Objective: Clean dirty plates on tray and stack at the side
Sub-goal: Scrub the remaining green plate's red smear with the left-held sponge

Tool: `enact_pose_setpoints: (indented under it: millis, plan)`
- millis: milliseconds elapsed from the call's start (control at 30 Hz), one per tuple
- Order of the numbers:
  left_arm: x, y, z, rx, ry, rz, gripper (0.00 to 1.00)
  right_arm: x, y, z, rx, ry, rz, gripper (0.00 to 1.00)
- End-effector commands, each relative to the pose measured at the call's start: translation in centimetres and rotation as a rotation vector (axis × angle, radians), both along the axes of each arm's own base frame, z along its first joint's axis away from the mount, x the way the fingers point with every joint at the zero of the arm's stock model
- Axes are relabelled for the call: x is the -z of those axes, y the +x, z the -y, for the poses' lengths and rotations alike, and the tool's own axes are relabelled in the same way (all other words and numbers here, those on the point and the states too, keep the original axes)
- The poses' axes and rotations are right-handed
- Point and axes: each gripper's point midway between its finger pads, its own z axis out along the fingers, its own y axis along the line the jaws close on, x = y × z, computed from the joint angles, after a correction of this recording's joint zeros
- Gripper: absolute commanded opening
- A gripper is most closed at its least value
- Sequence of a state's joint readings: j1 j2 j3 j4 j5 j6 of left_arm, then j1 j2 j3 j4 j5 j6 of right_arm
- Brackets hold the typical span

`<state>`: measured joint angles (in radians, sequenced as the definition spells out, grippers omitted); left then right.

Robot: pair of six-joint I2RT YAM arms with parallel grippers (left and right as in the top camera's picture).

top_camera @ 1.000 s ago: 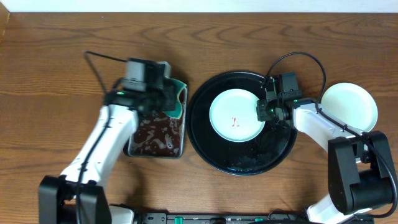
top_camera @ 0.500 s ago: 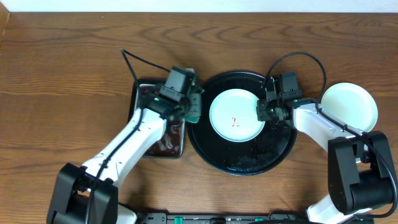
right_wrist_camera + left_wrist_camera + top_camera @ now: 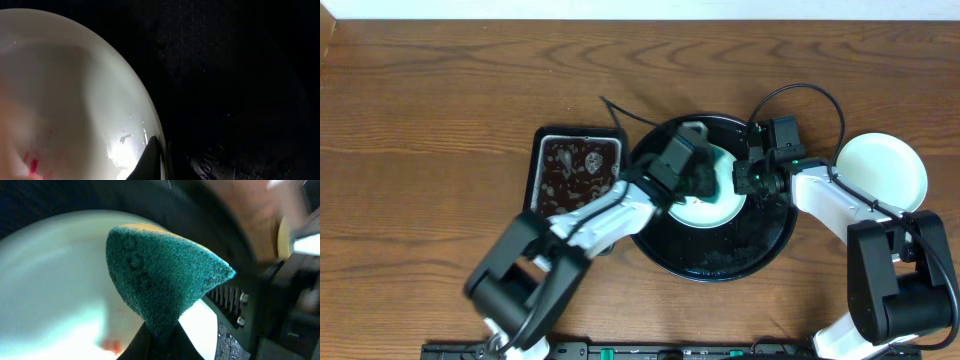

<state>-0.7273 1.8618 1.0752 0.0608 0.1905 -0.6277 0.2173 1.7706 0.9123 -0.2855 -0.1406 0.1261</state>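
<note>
now, left hand (image 3: 157, 344) tight on teal sponge (image 3: 160, 275) above mint plate (image 3: 50, 280), right hand (image 3: 156, 162) tight on its rim

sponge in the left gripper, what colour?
The sponge is teal-green with a yellow back edge; clearest in the left wrist view.

Overhead camera looking straight down on the whole table (image 3: 420, 90), both wrist cameras very near, sharing one plate (image 3: 45, 280) on the black tray (image 3: 240, 75).
</note>
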Motion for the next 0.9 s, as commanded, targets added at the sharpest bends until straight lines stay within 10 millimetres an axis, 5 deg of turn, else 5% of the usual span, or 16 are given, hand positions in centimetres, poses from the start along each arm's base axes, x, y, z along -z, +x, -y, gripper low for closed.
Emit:
enact_pose_setpoints:
  millis: [0, 100, 233, 433, 700, 867]
  plan:
    - [1.1, -0.8, 2.1, 0.013, -0.048, -0.056, 0.07, 3.1, -2.7, 0.4, 0.004, -0.022, -0.112, 0.01]
    - [3.2, -1.3, 1.4, 0.02, 0.01, -0.087, 0.07, 3.1, -2.8, 0.4, 0.005, -0.022, -0.115, 0.01]
    - [5.4, -1.0, -3.2, -0.069, 0.204, -0.108, 0.07, 3.1, -2.8, 0.4, 0.005, -0.023, -0.118, 0.01]
    - [3.8, 0.4, -6.8, -0.089, 0.263, -0.087, 0.08, 3.2, -2.9, 0.4, 0.004, -0.024, -0.121, 0.01]
    - [-2.8, 1.7, -5.0, -0.079, 0.11, 0.042, 0.07, 3.2, -3.0, 0.4, 0.004, -0.024, -0.123, 0.01]
    - [-2.3, 1.7, -2.4, -0.042, 0.069, 0.078, 0.07, 3.2, -3.0, 0.4, 0.004, -0.024, -0.123, 0.01]
